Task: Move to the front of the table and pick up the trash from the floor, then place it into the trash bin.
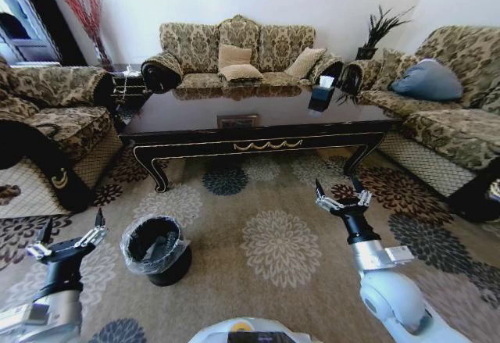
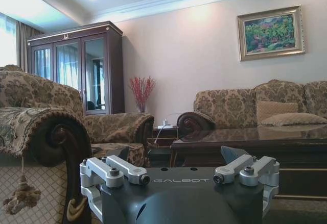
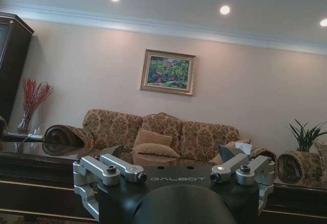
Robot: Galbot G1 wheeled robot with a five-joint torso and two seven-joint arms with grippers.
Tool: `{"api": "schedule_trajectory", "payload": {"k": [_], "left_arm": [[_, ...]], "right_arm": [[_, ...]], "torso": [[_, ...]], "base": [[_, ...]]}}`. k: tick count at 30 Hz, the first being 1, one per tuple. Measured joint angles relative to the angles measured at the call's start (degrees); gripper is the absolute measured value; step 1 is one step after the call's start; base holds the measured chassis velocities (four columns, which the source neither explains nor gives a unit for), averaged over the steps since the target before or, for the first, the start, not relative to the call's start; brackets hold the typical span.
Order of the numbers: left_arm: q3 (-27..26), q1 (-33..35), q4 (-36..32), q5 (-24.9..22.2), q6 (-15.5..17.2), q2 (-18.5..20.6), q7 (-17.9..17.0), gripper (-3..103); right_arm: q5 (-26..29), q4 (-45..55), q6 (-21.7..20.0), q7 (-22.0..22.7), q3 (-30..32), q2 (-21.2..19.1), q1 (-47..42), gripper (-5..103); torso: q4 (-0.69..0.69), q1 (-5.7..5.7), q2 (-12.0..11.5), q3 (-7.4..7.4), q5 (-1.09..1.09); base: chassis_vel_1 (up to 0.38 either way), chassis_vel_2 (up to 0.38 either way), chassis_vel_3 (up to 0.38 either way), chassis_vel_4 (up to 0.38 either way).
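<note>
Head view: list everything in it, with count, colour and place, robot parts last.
table: one, glossy dark brown, gold trim, centre, in front of the sofa
bin: one, black with clear liner, on the rug near the left hand
sofas: three, brown patterned, behind and on both sides of the table
cushions: three tan on the back sofa, one blue-grey on the right sofa
tissue box: one, dark, on the table's right end
red twigs: one bunch, back left corner
plant: one, green, back right
rug: one, tan with floral medallions
left hand: open, low left
right hand: open, raised, right
</note>
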Motion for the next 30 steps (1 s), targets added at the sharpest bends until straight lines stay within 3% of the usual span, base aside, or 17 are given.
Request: {"api": "schedule_trajectory", "payload": {"k": [18, 30], "left_arm": [[0.03, -0.13, 0.08, -0.26, 0.22, 0.16, -0.09, 100], [0.03, -0.15, 0.10, -0.34, 0.30, 0.20, -0.18, 100]], "right_arm": [[0.12, -0.09, -0.09, 0.15, 0.00, 0.02, 0.20, 100], [0.17, -0.14, -0.16, 0.24, -0.02, 0.03, 0.24, 100]], "torso": [[0.00, 0.00, -0.01, 0.01, 0.00], [0.00, 0.00, 0.00, 0.00, 0.00]], "base": [[0.006, -0.008, -0.006, 0.008], [0.186, -0.175, -0.190, 0.180]]}}
